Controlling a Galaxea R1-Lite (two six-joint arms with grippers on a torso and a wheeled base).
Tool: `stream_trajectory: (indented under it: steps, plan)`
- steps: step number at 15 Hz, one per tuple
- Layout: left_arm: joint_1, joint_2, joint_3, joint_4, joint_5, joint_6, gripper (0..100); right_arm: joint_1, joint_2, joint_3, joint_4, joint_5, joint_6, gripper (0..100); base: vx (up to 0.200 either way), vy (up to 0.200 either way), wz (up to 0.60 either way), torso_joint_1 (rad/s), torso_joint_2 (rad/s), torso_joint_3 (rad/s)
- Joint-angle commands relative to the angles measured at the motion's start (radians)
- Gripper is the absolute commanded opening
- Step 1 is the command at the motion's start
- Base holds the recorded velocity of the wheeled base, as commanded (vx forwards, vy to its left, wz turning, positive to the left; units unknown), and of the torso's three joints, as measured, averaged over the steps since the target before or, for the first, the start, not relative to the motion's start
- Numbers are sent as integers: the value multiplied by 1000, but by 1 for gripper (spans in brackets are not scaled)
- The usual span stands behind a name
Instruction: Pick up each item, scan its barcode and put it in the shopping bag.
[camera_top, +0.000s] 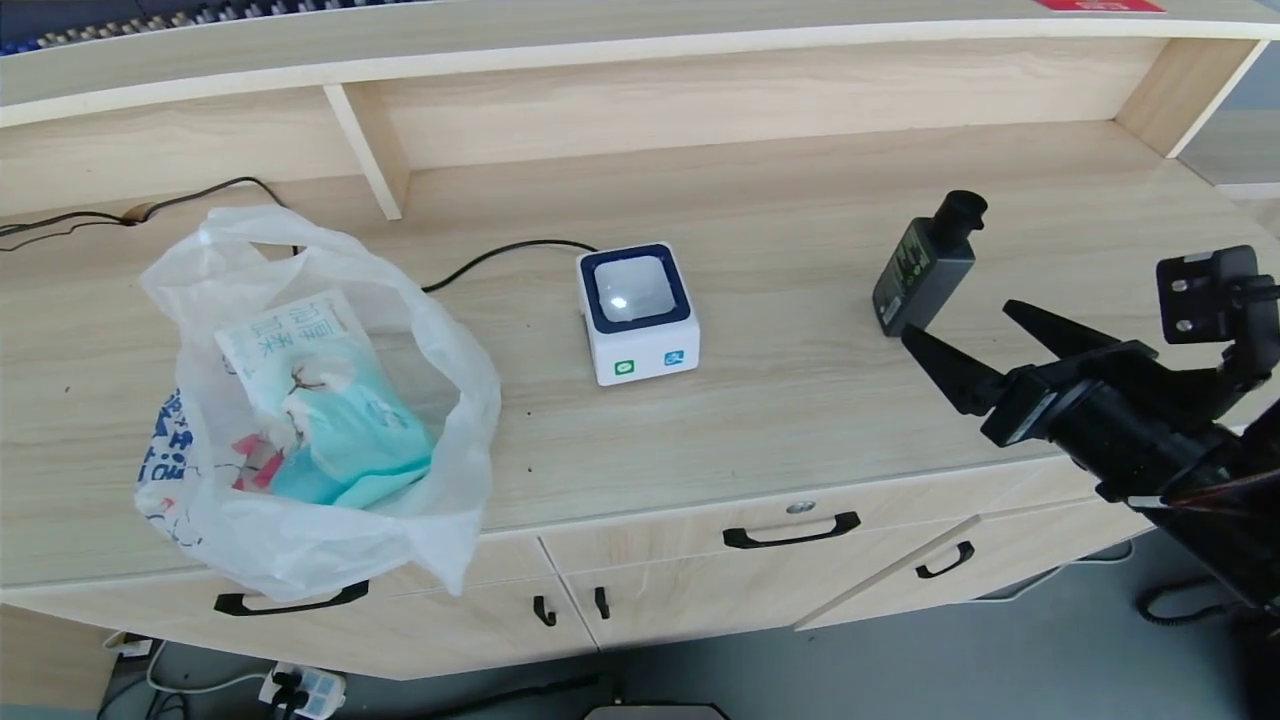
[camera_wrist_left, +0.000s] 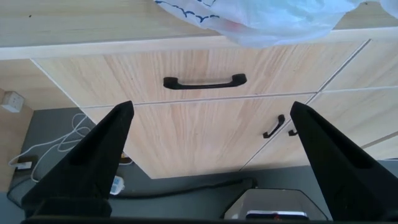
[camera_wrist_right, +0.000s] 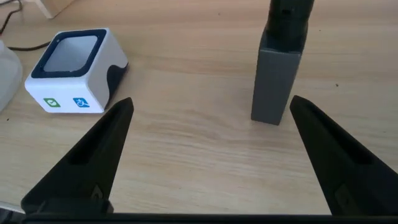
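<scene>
Right of centre in the head view, a dark grey rectangular bottle with a black cap stands upright on the pale wood surface, not yet bagged. Right tool is at the frame's right edge, wide open and empty, with its tips near the bottle's base. Can't tell if they touch. The right wrist view shows the same tool spread, the bottle just beyond the tips. White cube scanner with a dark blue window frame sits at centre frame, its black cable running off to the upper left. Translucent white plastic shopping bag is at the left, on the surface's front edge, holding a teal-and-white soft pack. Left tool is open and empty, in front of the surface edge, facing a drawer's black handle.
</scene>
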Motion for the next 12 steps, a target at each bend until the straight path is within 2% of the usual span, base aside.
stream_trajectory:
  steps: [1,2,5,8,12]
  plan:
    - [1,0,0,-1,0,1,100,3,98,-60,-13,1,-4,100,0,200,0,-12,-17,7]
    - [1,0,0,-1,0,1,100,4,106,-66,-13,2,-4,100,0,200,0,-12,2,7]
    - [1,0,0,-1,0,1,100,12,188,-107,-28,2,-8,100,0,0,0,0,0,0]
    - [1,0,0,-2,0,4,100,-19,300,-159,-163,-1,-7,100,0,0,0,0,0,0]
    - [1,0,0,-5,0,8,100,-37,316,-178,-181,-2,-8,100,0,0,0,0,0,0]
